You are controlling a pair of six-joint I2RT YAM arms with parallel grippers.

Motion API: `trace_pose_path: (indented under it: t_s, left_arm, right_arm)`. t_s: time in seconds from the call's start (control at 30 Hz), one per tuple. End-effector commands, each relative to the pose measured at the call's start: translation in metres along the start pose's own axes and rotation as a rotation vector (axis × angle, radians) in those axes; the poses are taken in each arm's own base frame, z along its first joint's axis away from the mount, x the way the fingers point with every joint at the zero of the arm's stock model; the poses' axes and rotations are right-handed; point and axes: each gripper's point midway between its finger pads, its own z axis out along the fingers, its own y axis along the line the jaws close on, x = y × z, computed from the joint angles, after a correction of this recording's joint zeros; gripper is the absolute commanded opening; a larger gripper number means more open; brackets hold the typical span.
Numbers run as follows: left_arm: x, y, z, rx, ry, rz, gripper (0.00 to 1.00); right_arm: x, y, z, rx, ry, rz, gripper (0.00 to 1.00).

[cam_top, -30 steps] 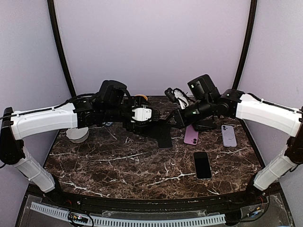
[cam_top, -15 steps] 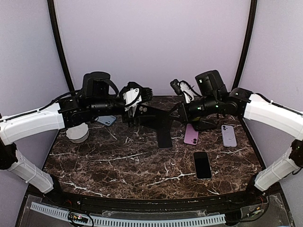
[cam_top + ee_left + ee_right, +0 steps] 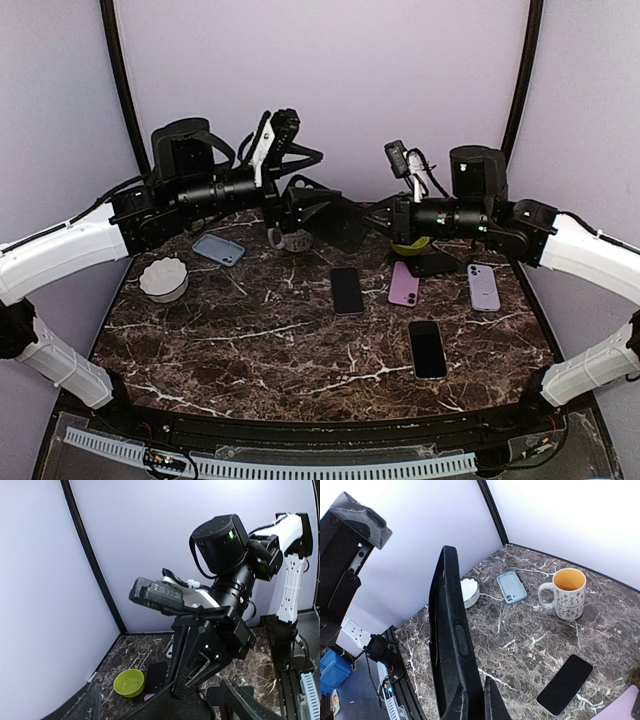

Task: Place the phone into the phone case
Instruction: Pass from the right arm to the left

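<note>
One black phone case (image 3: 335,222) in mid-air, edge pinched tight by right gripper (image 3: 476,702); left gripper (image 3: 167,706) spread wide either side of it, contact unclear. Below it, black phone (image 3: 347,290) lies flat on table (image 3: 250,340).

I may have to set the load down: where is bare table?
Near left: open marble between the white bowl, the middle black phone and the front edge. Crowded right side: pink item, lavender phone, green bowl, near black phone.

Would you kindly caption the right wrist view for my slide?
Right fingers pinch a black phone case edge-on above a marble table with a patterned mug.
</note>
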Motion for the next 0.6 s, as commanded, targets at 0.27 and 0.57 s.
trace_pose_path:
  t_s: [0.27,0.57]
  left_arm:
    - [-0.046,0.027,-0.010,-0.102,-0.229,-0.452,0.75]
    - [-0.039,0.046,-0.028,-0.226,-0.323,-0.613,0.70]
  right_arm:
    - [-0.040,0.024,-0.022,-0.102,-0.252,-0.058,0.00]
    - [-0.050,0.019,-0.042,-0.074,-0.396,-0.048,0.00]
